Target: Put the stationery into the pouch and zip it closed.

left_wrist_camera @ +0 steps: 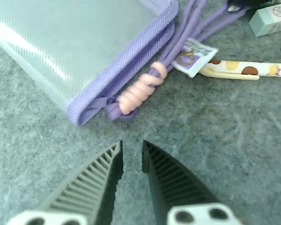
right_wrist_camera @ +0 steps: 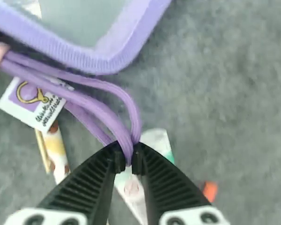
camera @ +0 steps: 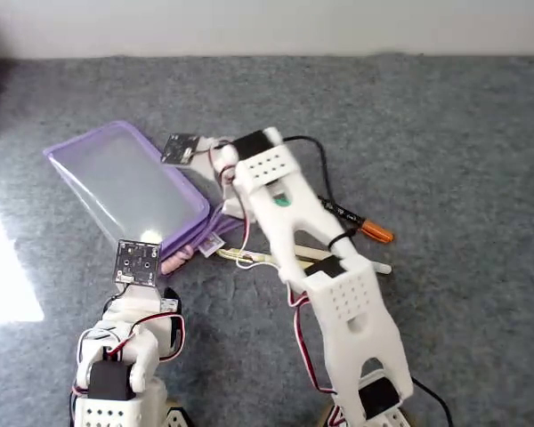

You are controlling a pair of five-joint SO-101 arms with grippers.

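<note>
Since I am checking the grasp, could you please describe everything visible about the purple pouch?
The pouch lies flat on the grey table cover, a translucent panel edged in purple fabric. At one corner sit a pink coiled pull and a printed tag. Purple cord loops trail from it; the right gripper pinches them between its fingers.

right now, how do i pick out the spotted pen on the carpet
Start at the clear plastic pouch with purple edging. By its corner, beside the purple cord loop and white paper tag, lies a cream pen. Only it has brown and yellow dots; the marker is black, orange-capped.
</note>
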